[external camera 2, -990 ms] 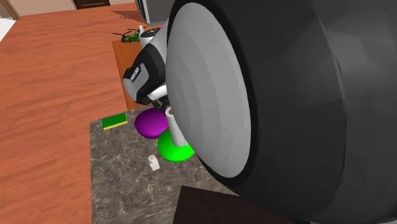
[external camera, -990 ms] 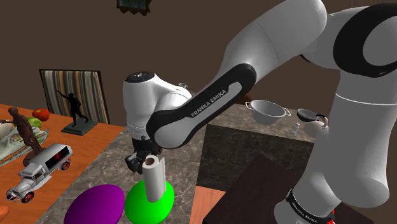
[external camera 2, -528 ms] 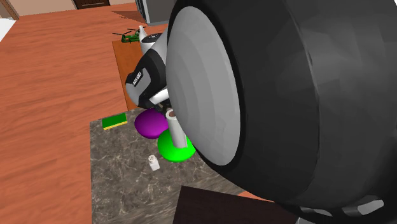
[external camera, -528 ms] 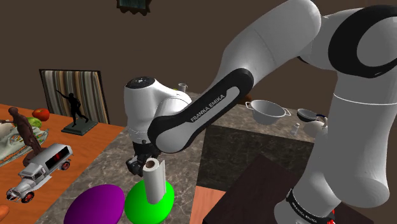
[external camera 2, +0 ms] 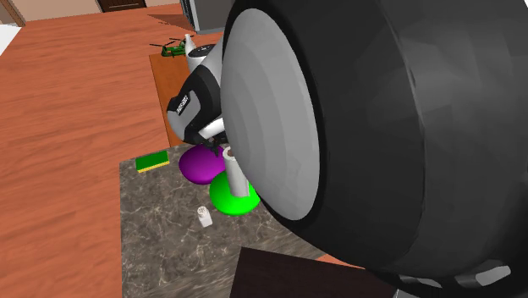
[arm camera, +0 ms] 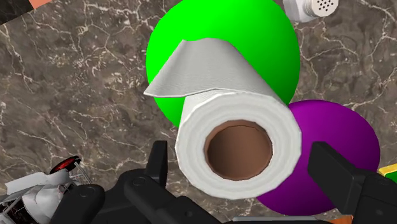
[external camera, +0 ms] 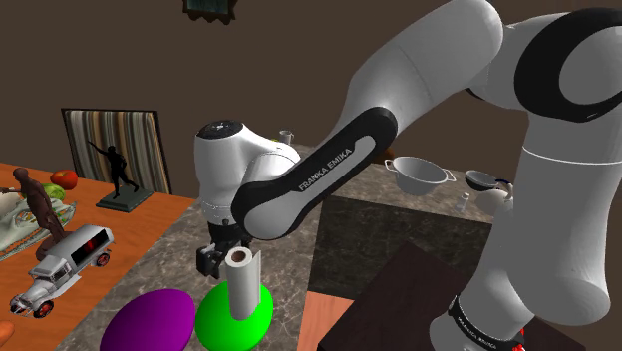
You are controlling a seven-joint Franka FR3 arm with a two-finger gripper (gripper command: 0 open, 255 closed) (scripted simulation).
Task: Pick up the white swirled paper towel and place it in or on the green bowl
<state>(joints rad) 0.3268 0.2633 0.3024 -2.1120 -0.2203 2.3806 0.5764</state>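
My gripper (arm camera: 245,164) looks matt black; paper towel (arm camera: 238,114) finely textured, cardboard core; green bowl (arm camera: 222,38) smooth; counter (arm camera: 76,83) veined stone.

Paper towel roll (external camera: 239,284) upright in bowl (external camera: 214,324); second bowl (external camera: 150,321) just beside; shaker (external camera 2: 204,217) near, on counter (external camera 2: 161,245).

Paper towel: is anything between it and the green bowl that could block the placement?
Nothing visible does. The paper towel stands upright over the green bowl, its lower end apparently on it. The purple bowl sits beside, not between. The gripper has its jaws apart around the roll.
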